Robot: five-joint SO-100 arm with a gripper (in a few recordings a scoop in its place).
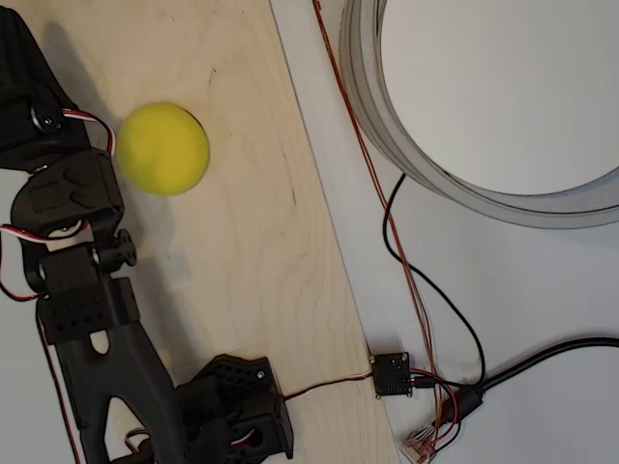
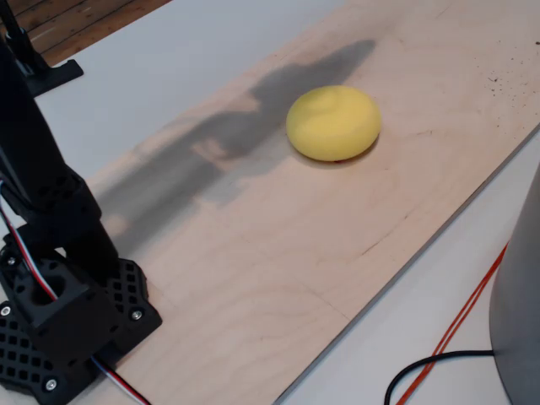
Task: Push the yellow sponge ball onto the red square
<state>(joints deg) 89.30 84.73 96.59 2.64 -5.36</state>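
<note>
Arm base [image 2: 72, 325]: black, bolted at the board's [image 2: 278, 253] near corner.
Ball [image 2: 333, 122]: yellow sponge, resting alone on bare wood; no red square visible.
Claw: nearly shut, with the ball off to its side, not between the fingers.
Arm [image 1: 68, 208]: passes just beside the ball, apparently not touching.
</note>
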